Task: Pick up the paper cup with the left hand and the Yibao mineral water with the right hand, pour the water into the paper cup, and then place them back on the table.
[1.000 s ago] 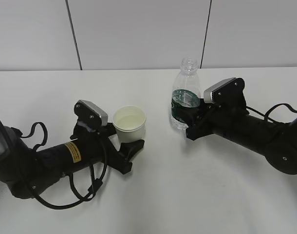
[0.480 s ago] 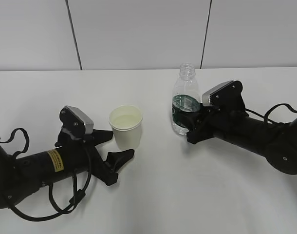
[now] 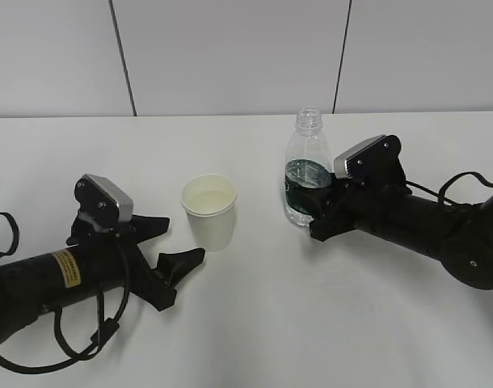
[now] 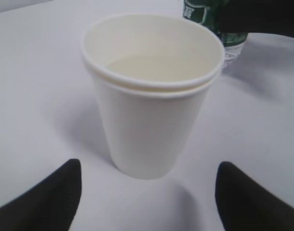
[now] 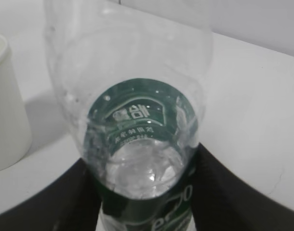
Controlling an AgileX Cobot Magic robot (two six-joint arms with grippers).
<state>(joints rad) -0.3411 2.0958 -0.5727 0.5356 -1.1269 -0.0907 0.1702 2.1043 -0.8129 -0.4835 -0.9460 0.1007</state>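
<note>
The left hand [image 3: 85, 267] lies low in the lower left of the exterior view, its barrel with the yellow sticker pointing to the centre. Its end effector [image 3: 175, 240] has both fingers spread wide, with nothing between them. The right hand [image 3: 408, 218] reaches in from the right edge. Its end effector [image 3: 318, 212] has its fingers closed around the Yibao mineral water [image 3: 307, 166].

I see a wide, plain white bench [image 3: 254, 323], matte and unmarked, running back to a pale panelled wall. On it the paper cup [image 3: 209, 211] stands upright left of centre, with liquid inside. To its right, well apart, the Yibao mineral water [image 3: 306, 170] also stands upright on the bench, capless, taller than the cup, its green label band low on the body.
</note>
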